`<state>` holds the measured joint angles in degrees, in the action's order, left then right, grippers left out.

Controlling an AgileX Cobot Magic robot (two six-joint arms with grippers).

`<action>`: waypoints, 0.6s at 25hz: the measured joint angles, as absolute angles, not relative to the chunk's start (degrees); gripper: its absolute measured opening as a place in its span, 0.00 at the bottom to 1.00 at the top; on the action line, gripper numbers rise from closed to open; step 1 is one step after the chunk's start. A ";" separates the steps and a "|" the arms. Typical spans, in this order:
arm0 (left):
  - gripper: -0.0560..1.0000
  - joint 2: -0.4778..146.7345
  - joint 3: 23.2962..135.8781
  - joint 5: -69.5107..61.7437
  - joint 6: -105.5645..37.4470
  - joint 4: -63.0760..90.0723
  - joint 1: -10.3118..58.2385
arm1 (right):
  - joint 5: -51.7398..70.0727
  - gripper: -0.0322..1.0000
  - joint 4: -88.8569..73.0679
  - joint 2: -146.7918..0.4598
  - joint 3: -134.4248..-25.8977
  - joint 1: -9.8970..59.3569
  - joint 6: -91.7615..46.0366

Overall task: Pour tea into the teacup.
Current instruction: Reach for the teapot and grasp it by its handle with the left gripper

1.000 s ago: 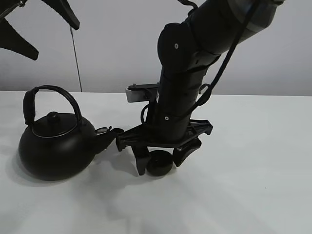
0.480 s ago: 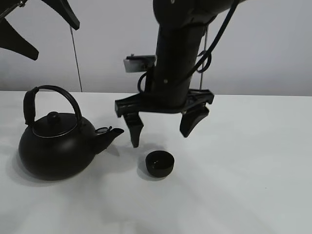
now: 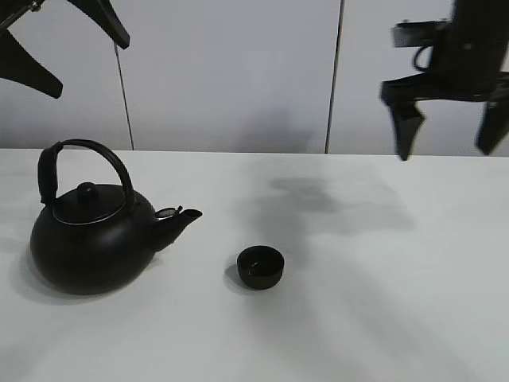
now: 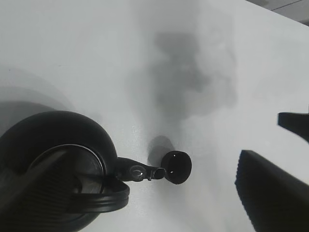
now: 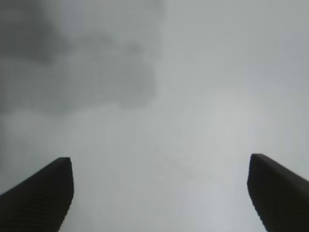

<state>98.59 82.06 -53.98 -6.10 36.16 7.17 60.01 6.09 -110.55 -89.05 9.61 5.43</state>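
The teacup (image 3: 261, 267) is a small black bowl standing upright on the white table (image 3: 382, 310), just right of the spout of the big black kettle (image 3: 89, 243). My right gripper (image 3: 449, 131) hangs open and empty high at the far right, well away from the cup. The right wrist view shows only its fingertips (image 5: 46, 191) over bare table. My left gripper (image 3: 67, 44) stands open at the top left, above the kettle. In the left wrist view, the kettle (image 4: 63, 145) and the teacup (image 4: 176, 167) lie below that open left gripper (image 4: 153, 155).
A pale wall with vertical seams (image 3: 334, 79) rises behind the table's far edge. The arm's soft shadow (image 3: 318, 199) falls on the tabletop beyond the cup.
My right gripper, which stood around the teacup a second ago, has opened, lifted off it and swung up to the far right. The cup stays on the table; kettle and left gripper have not moved.
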 joint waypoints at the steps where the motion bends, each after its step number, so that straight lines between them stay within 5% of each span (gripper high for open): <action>1: 0.67 98.59 82.06 -53.98 -6.10 36.16 7.17 | 60.82 0.68 5.92 -109.92 -89.05 5.66 4.43; 8: 0.67 98.59 82.06 -53.98 -6.10 36.16 7.17 | 68.28 0.65 -0.44 -102.42 -88.34 -9.92 -1.42; 15: 0.67 98.59 82.06 -53.98 -6.10 36.16 7.17 | 69.95 0.60 -6.60 -79.04 -79.71 -8.15 -3.37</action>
<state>98.59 82.06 -53.98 -6.10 36.16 7.17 69.95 -6.60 -79.04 -79.71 -8.15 -3.37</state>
